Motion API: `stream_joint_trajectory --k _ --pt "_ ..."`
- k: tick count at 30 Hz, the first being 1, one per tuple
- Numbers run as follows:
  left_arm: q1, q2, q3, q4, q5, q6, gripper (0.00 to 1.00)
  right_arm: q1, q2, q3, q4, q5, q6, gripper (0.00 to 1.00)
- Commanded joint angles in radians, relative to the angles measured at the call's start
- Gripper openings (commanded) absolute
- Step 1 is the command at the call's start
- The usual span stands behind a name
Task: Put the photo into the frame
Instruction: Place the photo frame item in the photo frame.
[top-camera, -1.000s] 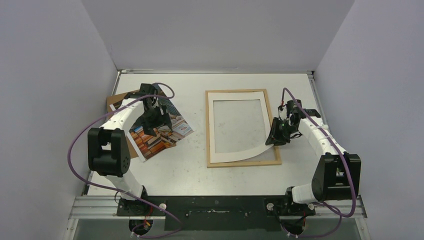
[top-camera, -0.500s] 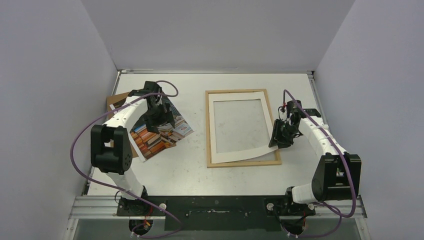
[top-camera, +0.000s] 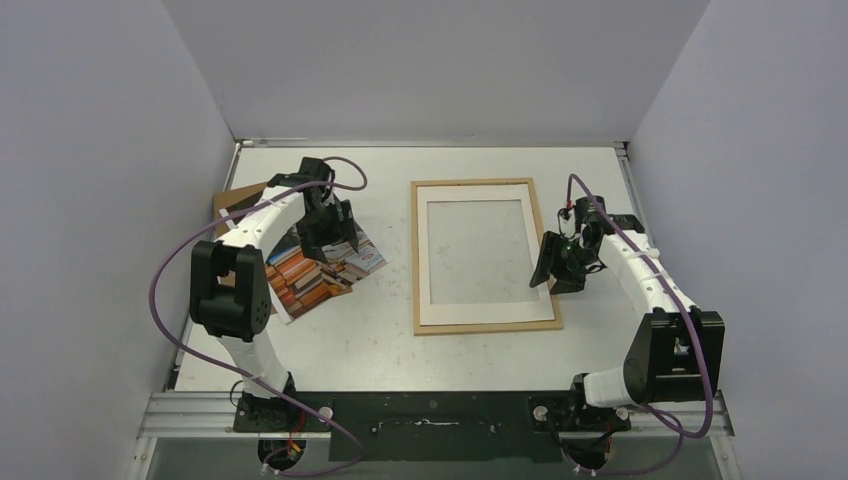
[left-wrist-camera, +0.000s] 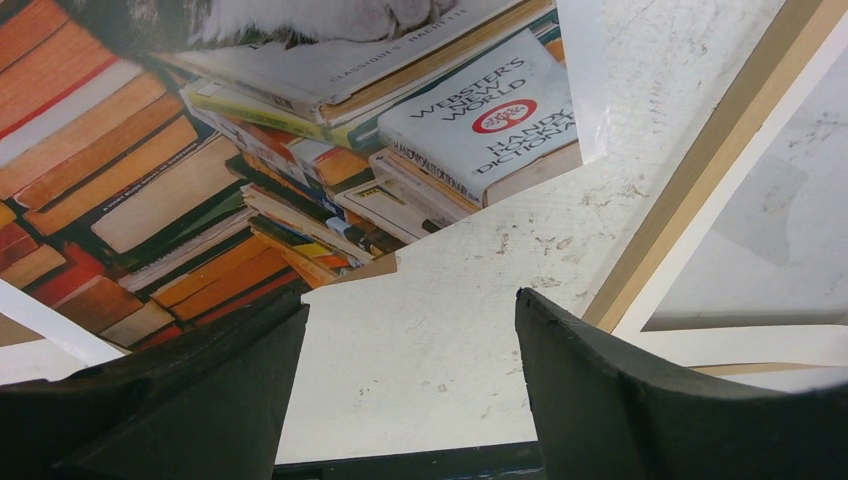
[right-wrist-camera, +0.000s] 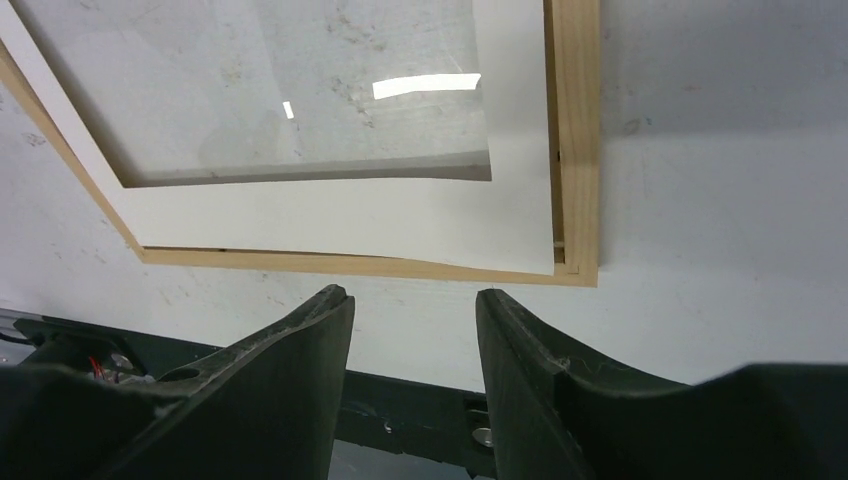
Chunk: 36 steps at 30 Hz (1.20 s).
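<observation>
1. Your left gripper (top-camera: 328, 238): jaws apart, empty, over the photo (top-camera: 300, 280).
2. Your right gripper (right-wrist-camera: 412, 300): jaws apart, empty, beside the frame (right-wrist-camera: 578, 150).
3. Photo lies print-up near the left edge of the table (top-camera: 380, 345); frame sits mid-table.

Bright, even overhead light, soft shadows, white glare streak inside the frame (right-wrist-camera: 577, 140), wrist views' near edges blurred

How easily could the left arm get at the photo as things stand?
Probably easily. The left pincer hangs open right at the edge of the photo, with nothing between them. Pinching the thin sheet off the table may be the harder part.
</observation>
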Motion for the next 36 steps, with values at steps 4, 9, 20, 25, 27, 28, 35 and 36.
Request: stream_joint_trajectory --k 4,9,20,25,27,28,35,36 --pt "-0.018 0.006 0.043 0.016 0.025 0.003 0.75 0.001 -0.023 0.038 0.055 0.057 0.036 0.51" --pt "-0.055 0.001 0.022 0.056 0.065 -0.004 0.75 0.0 -0.009 0.011 0.034 0.161 0.062 0.6" --pt "-0.114 0.022 0.007 0.072 0.073 -0.019 0.75 -0.005 0.035 -0.147 0.148 0.137 0.101 0.67" --pt "-0.115 0.017 0.007 0.069 0.066 -0.019 0.75 -0.004 0.059 -0.186 0.194 0.097 0.115 0.66" --pt "-0.116 0.017 0.005 0.068 0.064 -0.019 0.75 -0.004 0.065 -0.196 0.209 0.087 0.121 0.66" --pt "-0.117 0.017 0.004 0.068 0.064 -0.019 0.75 -0.004 0.066 -0.201 0.218 0.079 0.125 0.66" --pt "-0.12 0.014 -0.003 0.066 0.058 -0.025 0.75 -0.005 0.059 -0.212 0.276 0.028 0.144 0.55" --pt "-0.121 0.014 -0.005 0.068 0.058 -0.027 0.75 -0.004 0.056 -0.213 0.286 0.024 0.143 0.53"
